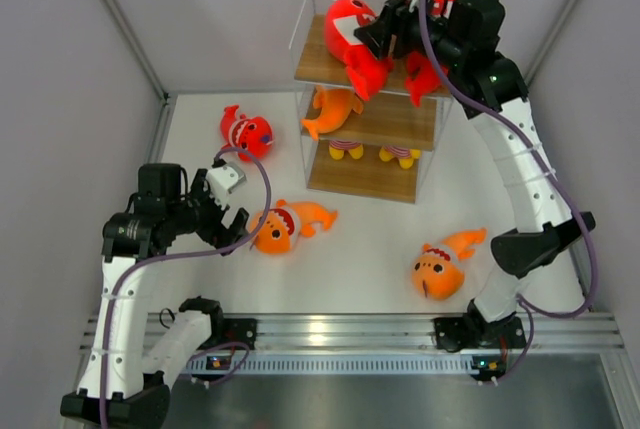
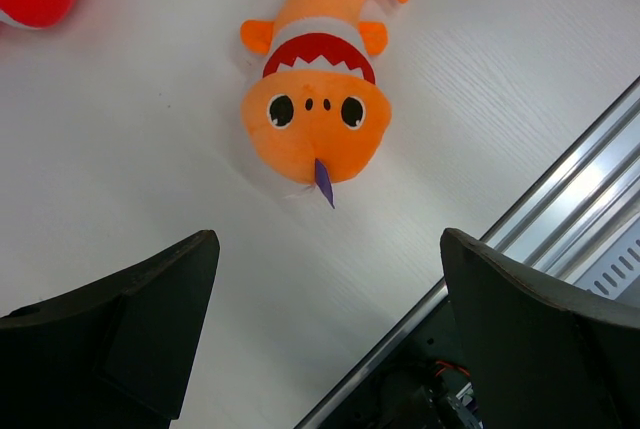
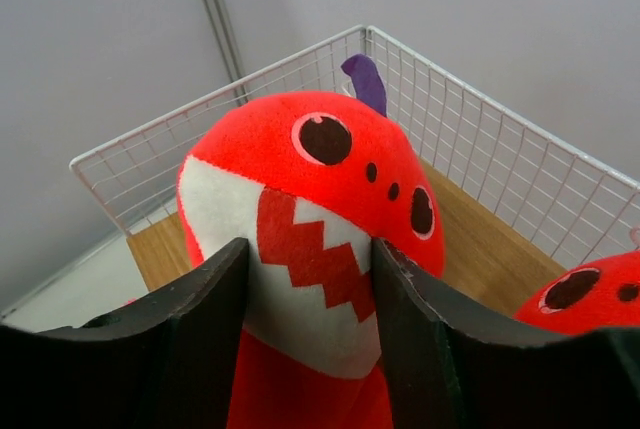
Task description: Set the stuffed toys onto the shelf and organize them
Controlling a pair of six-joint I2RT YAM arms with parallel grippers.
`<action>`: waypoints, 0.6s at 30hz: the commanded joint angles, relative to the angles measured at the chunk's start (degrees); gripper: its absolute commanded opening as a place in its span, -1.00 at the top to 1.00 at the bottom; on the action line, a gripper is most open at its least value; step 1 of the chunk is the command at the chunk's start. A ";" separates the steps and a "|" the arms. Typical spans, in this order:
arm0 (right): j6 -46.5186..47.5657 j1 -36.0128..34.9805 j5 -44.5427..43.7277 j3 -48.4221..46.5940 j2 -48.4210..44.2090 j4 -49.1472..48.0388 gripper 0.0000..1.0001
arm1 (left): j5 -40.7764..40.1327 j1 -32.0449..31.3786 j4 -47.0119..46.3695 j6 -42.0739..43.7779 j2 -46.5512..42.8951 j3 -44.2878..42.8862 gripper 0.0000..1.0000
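On the shelf (image 1: 360, 179)'s top tier a red shark plush (image 3: 300, 209) stands upright, the right jaws closing on its mouth. Before the shelf, an orange fish plush (image 2: 318, 114) lies dead ahead of the left jaws — wide open, empty — head nearest, tail away.

On the shelf (image 1: 365, 177), 2 shark plushes (image 1: 342, 29) share the top tier, 1 fish plush (image 1: 330, 109) the middle. On the table (image 1: 380, 239), another shark plush (image 1: 245, 132) lies left of it, 2 fish plushes (image 1: 290, 224) before it.

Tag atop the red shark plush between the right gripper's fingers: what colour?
Purple. The tag on the red shark plush shows best in the right wrist view.
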State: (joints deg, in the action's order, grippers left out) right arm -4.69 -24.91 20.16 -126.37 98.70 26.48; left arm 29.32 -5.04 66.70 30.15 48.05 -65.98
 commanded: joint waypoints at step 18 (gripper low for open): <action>23.11 -10.76 -27.03 -5.10 -8.08 3.91 0.91 | 0.21 -0.24 -3.85 0.35 0.37 1.11 -0.97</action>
State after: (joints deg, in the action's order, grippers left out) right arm 7.05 -31.16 7.73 -127.00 93.49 29.47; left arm 29.26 -5.04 65.91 30.15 48.29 -65.23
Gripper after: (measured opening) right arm 0.084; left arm 0.985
